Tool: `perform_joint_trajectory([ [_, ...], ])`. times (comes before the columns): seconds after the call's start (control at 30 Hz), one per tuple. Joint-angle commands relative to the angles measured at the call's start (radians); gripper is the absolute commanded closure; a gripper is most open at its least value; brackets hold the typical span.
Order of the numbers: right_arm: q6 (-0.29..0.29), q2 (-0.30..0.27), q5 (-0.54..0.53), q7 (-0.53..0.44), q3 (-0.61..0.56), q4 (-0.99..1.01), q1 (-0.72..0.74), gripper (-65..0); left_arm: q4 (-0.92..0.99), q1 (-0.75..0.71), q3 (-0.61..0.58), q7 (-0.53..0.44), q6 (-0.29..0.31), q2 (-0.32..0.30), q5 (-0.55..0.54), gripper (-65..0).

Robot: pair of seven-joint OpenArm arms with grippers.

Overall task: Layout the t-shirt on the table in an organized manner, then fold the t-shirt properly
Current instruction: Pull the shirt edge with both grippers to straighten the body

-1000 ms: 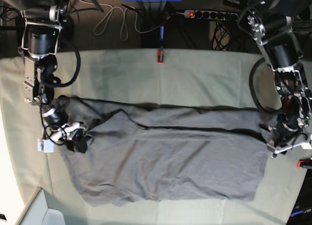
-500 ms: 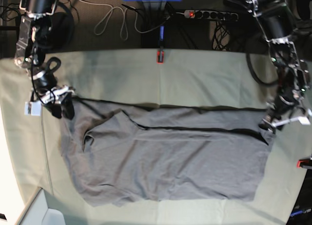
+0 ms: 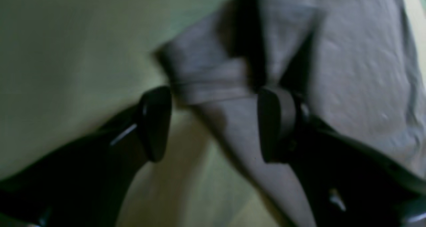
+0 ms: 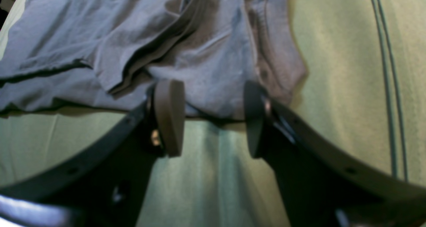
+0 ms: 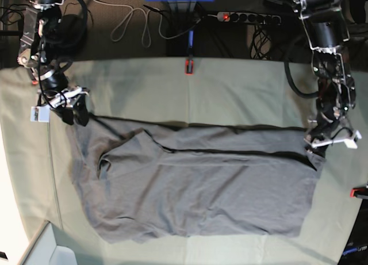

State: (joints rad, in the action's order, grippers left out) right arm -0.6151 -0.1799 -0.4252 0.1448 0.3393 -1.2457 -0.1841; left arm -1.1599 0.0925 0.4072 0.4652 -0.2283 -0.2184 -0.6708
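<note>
Arms reach down at t-shirt (image 5: 195, 184) corners, fingers (image 3: 154, 120) (image 4: 169, 117) spread.

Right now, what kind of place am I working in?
Likely a robotics lab bench, not a home: the table is covered in pale green cloth held by a red clamp, with a power strip and loose cables behind it.

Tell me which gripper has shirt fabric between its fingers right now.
Both grippers: a strip of the t-shirt runs between the left one's open fingers. The right gripper is open too, with the shirt's edge between its fingers.
</note>
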Motion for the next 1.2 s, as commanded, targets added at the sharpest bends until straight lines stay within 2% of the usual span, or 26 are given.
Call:
perform_joint_trajectory([
  [0.0,-0.015,-0.010,-0.016,-0.029,0.004,-0.021,-0.005,-29.5,-0.022,0.019,-0.012,-0.019,0.005,-0.013,0.001,-39.5],
  [0.1,-0.015,-0.010,-0.016,-0.029,0.004,-0.021,-0.005,-29.5,-0.024,0.034,-0.041,-0.019,0.004,-0.014,0.033,-39.5],
  [0.27,-0.015,-0.010,-0.016,-0.023,0.004,-0.021,-0.005,-29.5,0.044,0.112,-0.069,-0.019,0.004,-0.003,0.276,-39.5],
  [0.33,-0.015,-0.010,-0.016,-0.023,0.004,-0.021,-0.010,-29.5,0.080,0.141,-0.069,-0.021,0.004,-0.002,0.319,-39.6],
  [0.8,-0.015,-0.011,-0.016,-0.029,0.005,-0.021,-0.027,-29.5,0.260,0.264,-0.078,-0.023,0.011,-0.011,0.332,-38.9],
  [0.83,-0.015,-0.011,-0.016,-0.029,0.005,-0.021,-0.027,-29.5,0.262,0.270,-0.078,-0.023,0.011,-0.013,0.334,-37.2],
  [0.97,-0.015,-0.011,-0.016,-0.027,0.005,-0.021,-0.027,-29.5,0.262,0.278,-0.078,-0.027,0.011,-0.013,0.334,-21.8],
  [1.13,-0.015,-0.013,-0.016,-0.026,0.005,-0.021,-0.027,-29.5,0.262,0.277,-0.078,-0.131,0.011,-0.014,0.357,-1.6],
  [1.17,-0.015,-0.013,-0.016,-0.026,0.005,-0.021,-0.027,-29.5,0.263,0.277,-0.078,-0.131,0.011,-0.014,0.385,0.0],
])
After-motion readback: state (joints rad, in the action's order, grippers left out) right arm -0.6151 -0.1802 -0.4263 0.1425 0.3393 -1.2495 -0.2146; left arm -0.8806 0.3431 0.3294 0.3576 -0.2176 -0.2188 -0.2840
